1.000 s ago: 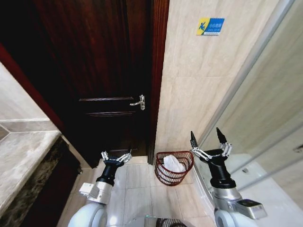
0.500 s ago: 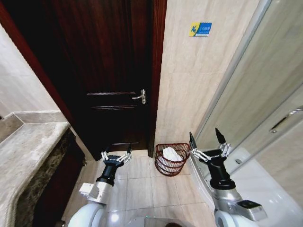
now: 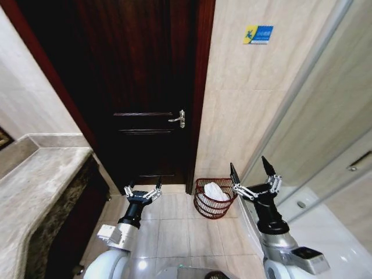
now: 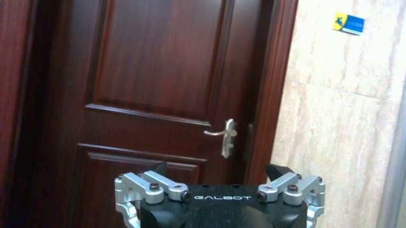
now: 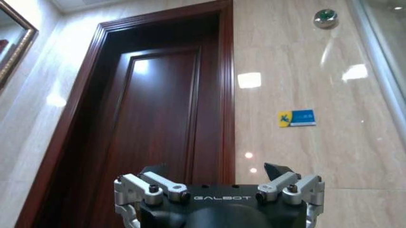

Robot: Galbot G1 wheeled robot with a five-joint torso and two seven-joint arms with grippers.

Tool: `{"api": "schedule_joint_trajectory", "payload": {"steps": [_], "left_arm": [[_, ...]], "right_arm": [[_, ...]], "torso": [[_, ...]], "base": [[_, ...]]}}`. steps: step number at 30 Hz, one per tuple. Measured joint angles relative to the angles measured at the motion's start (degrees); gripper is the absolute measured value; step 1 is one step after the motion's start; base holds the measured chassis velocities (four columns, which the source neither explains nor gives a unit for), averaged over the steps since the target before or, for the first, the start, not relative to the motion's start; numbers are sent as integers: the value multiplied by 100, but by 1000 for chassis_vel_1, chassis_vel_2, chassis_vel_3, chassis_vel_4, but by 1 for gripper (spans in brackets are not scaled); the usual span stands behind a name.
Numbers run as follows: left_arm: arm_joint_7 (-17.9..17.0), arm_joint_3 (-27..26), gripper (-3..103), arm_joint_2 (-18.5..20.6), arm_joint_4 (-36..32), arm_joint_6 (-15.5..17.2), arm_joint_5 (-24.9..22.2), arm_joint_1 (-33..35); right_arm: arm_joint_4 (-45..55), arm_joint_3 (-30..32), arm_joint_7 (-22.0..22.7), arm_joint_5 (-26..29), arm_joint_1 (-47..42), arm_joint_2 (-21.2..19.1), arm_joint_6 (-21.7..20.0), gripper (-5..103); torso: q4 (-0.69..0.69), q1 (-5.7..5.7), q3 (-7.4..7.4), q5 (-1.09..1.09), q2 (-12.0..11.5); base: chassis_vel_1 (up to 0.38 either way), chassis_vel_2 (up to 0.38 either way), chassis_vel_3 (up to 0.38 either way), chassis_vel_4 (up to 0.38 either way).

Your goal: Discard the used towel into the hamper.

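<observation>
One hamper (image 3: 214,198), one towel (image 3: 216,192), two claws, one door (image 3: 139,87), one sign (image 3: 258,34).

Dark wooden door (image 3: 145,87), marble counter (image 3: 35,197)

You see a dark polished wooden door (image 3: 145,87), glossy beige wall tiles (image 3: 244,104), a reddish wire-weave hamper (image 3: 214,199) holding white cloth (image 3: 215,190), and a shiny tiled floor (image 3: 174,226).

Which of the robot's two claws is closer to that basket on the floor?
The right gripper: its open fingers hang right beside the hamper holding the white towel. The left gripper, also open, sits farther off, before the door.
</observation>
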Motion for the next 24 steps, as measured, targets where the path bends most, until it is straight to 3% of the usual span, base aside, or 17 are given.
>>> {"api": "schedule_joint_trajectory", "payload": {"steps": [15, 24], "left_arm": [[0, 0, 100, 0, 0, 0, 0, -1], [0, 0, 100, 0, 0, 0, 0, -1]], "right_arm": [[-4, -2, 18, 46, -2, 0, 77, 100], [-48, 4, 20, 62, 9, 0, 118, 100]], "torso": [[-2, 2, 0, 0, 0], [-2, 0, -1, 0, 1]], "base": [[7, -5, -2, 14], [139, -132, -141, 138]]}}
